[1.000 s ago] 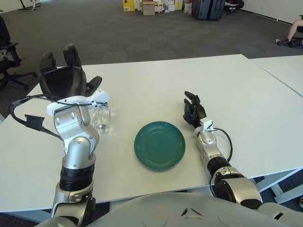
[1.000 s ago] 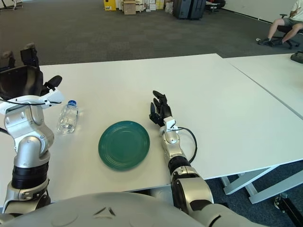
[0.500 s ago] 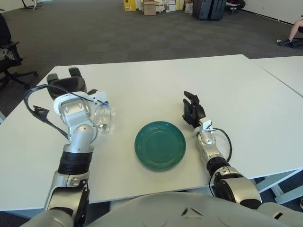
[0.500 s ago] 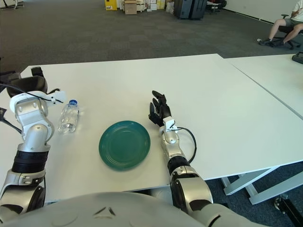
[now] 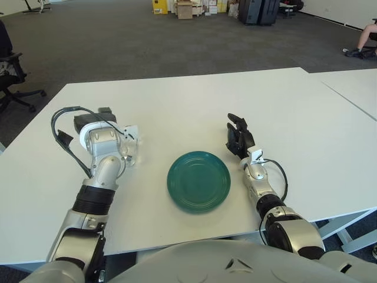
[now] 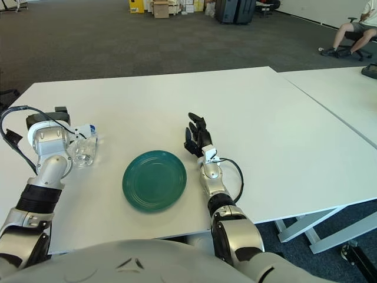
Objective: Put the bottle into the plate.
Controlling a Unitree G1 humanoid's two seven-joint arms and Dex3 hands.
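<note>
A clear plastic bottle (image 6: 85,148) with a blue cap lies on the white table (image 6: 253,106), left of the green plate (image 6: 154,180). My left hand (image 5: 103,134) is low over the table, right against the bottle's left side, its wrist and back facing me. It covers most of the bottle in the left eye view. Whether it grips the bottle is hidden. The plate has nothing on it. My right hand (image 5: 238,137) shows just right of the plate, fingers relaxed and holding nothing.
A second white table (image 5: 353,82) adjoins on the right. An office chair (image 5: 9,68) stands off the far left corner. Boxes and black cases line the back of the room, and a seated person (image 6: 353,26) is at the far right.
My left hand came down from a raised, spread pose to just above the table, against the bottle. The bottle has hardly shifted. My right hand has not moved.
</note>
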